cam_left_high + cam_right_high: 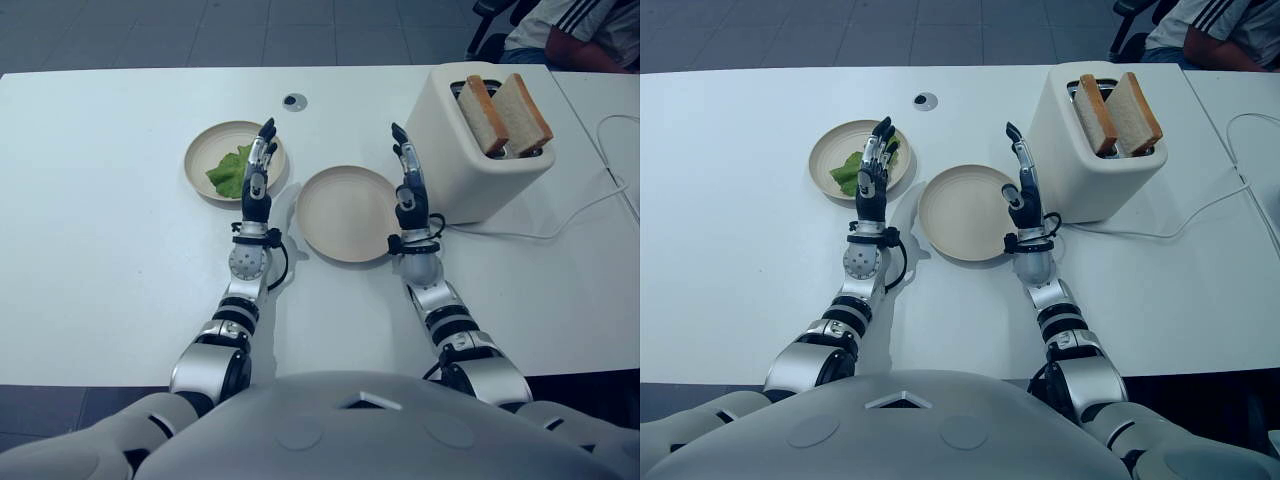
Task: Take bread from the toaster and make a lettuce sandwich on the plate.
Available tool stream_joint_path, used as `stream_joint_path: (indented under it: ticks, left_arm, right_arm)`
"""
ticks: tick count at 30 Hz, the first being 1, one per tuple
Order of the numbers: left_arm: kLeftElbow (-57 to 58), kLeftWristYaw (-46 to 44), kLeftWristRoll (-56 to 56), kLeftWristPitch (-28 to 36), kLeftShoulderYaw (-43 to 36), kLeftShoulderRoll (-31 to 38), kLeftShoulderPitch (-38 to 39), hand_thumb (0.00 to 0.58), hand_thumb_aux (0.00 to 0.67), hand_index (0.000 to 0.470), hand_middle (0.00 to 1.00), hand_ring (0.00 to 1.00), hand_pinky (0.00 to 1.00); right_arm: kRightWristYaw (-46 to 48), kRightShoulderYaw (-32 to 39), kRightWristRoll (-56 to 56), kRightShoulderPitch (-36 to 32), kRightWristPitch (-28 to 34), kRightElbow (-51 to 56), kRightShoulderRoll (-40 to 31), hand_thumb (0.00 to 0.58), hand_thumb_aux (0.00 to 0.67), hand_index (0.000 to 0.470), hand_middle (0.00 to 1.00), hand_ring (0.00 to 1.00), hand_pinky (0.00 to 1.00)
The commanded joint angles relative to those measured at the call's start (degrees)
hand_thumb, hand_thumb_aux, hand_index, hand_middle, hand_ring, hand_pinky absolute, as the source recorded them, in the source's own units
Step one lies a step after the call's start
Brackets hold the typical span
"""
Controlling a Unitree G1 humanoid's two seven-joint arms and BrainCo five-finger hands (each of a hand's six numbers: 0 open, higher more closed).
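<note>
Two bread slices (521,110) in toaster (450,165)

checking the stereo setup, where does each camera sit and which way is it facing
Left eye view: on the robot's head, looking forward and down at the white table; both arms, with open left hand and right hand, extend in from the bottom edge.
Right eye view: same head, set slightly to the right, same downward aim, same arms.
Shared: toaster with bread, lettuce, empty plate.
</note>
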Motion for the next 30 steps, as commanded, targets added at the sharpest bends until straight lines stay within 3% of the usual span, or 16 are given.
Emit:
stream_joint_path:
  ticks: [1, 9, 11, 14, 18, 21, 23, 26, 30]
  left_arm:
    - [0.02, -0.17, -0.37, 1.06, 0.19, -0.80, 1.06, 0.000, 0.000, 0.000, 0.00, 0.00, 0.00]
    - [0.22, 2.74, 2.95, 1.01, 0.07, -0.23, 1.17, 0.000, 0.000, 0.000, 0.00, 0.00, 0.00]
    - [0.27, 3.20, 3.38, 0.93, 0.15, -0.18, 1.25, 0.000, 0.000, 0.000, 0.00, 0.00, 0.00]
    - [0.68, 3.31, 3.36, 0.96, 0.13, -0.23, 1.05, 0.000, 0.000, 0.000, 0.00, 0.00, 0.00]
    - [2.23, 3.35, 3.49, 1.00, -0.10, -0.70, 0.75, 0.000, 0.000, 0.000, 0.00, 0.00, 0.00]
    - [1.95, 3.92, 3.91, 0.92, -0.20, -0.95, 1.20, 0.000, 0.000, 0.000, 0.00, 0.00, 0.00]
    - [1.97, 3.96, 4.01, 0.88, -0.34, -1.01, 1.31, 0.000, 0.000, 0.000, 0.00, 0.00, 0.00]
    - [2.05, 4.04, 4.13, 0.85, -0.51, -0.98, 1.28, 0.000, 0.000, 0.000, 0.00, 0.00, 0.00]
    - [1.68, 4.09, 4.20, 0.79, -0.68, -0.96, 1.07, 0.000, 0.000, 0.000, 0.00, 0.00, 0.00]
  right_arm:
    - [0.19, 0.02, -0.32, 0.36, 1.03, -0.63, -0.41, 0.000, 0.000, 0.000, 0.00, 0.00, 0.00]
    - [0.13, 0.00, -0.85, 1.38, 0.82, -2.63, -0.71, 0.000, 0.000, 0.000, 0.00, 0.00, 0.00]
    - [0.83, -0.34, -3.40, 5.69, -0.40, -13.32, -1.84, 0.000, 0.000, 0.000, 0.00, 0.00, 0.00]
    - [4.92, -5.00, -0.55, 16.76, 0.71, -40.90, -5.08, 0.000, 0.000, 0.000, 0.00, 0.00, 0.00]
    - [5.37, -21.85, 7.82, 21.85, 9.57, -58.32, -10.83, 0.000, 0.000, 0.000, 0.00, 0.00, 0.00]
    - [2.40, -36.28, 0.75, 18.61, 23.10, -56.34, -15.51, 0.000, 0.000, 0.000, 0.00, 0.00, 0.00]
    - [1.06, -39.82, -8.36, 17.84, 31.22, -51.43, -20.14, 0.000, 0.000, 0.000, 0.00, 0.00, 0.00]
    - [-1.19, -37.27, -20.02, 16.69, 38.36, -45.93, -24.76, 0.000, 0.000, 0.000, 0.00, 0.00, 0.00]
    - [1.08, -28.96, -27.04, 12.64, 44.14, -38.80, -28.80, 0.000, 0.000, 0.000, 0.00, 0.00, 0.00]
